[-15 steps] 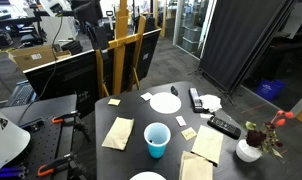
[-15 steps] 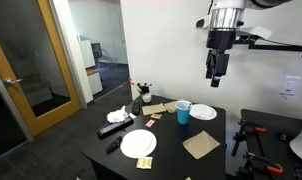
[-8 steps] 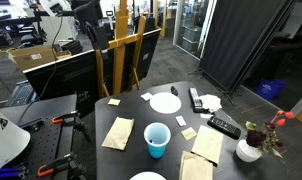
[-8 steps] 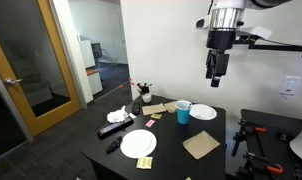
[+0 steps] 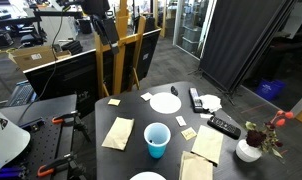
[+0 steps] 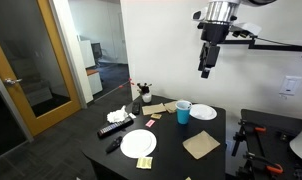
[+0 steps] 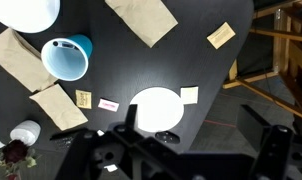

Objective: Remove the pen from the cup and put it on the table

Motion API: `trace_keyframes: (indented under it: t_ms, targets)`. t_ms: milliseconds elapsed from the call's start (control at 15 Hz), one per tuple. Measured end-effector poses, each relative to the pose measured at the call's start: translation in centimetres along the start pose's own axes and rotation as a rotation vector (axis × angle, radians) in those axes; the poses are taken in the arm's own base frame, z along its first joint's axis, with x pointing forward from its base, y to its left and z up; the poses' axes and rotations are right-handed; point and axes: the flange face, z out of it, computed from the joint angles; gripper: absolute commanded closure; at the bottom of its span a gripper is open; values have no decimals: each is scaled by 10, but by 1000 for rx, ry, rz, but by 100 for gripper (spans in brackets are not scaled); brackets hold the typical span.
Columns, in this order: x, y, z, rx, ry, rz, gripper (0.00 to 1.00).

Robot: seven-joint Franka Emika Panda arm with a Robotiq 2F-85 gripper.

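The light blue cup point(image 5: 157, 138) stands upright near the front of the black table point(image 5: 141, 112); it also shows in the other exterior view point(image 6: 183, 112) and at the upper left of the wrist view point(image 7: 66, 57). I can make out what is likely the pen in the wrist view; the cup's inside looks pale, with a dark stick visible. My gripper point(image 6: 205, 66) hangs high above the table, well clear of the cup, and also appears at the top of an exterior view point(image 5: 106, 27). In the wrist view its dark fingers point(image 7: 125, 122) stand wide apart and empty.
White plates point(image 7: 158, 108) point(image 7: 26, 10), tan napkins point(image 7: 141, 20) point(image 7: 21, 55), yellow sticky notes point(image 7: 221, 35), black remotes point(image 5: 223, 126) point(image 5: 195, 99) and a white vase with flowers point(image 5: 253, 145) lie on the table. A wooden easel point(image 5: 121, 50) stands behind the table.
The arm has shifted sideways and slightly upward above the table. The objects on the table have not moved.
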Motion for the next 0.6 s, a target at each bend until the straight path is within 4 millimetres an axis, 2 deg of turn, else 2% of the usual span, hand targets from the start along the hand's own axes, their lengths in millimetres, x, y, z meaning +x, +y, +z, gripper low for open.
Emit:
trace_keyframes:
  t_ms: [267,600]
  targets:
    - [13,32,-5,-4,17,-1,0]
    - [30,69,-1,-9,8,-1,0]
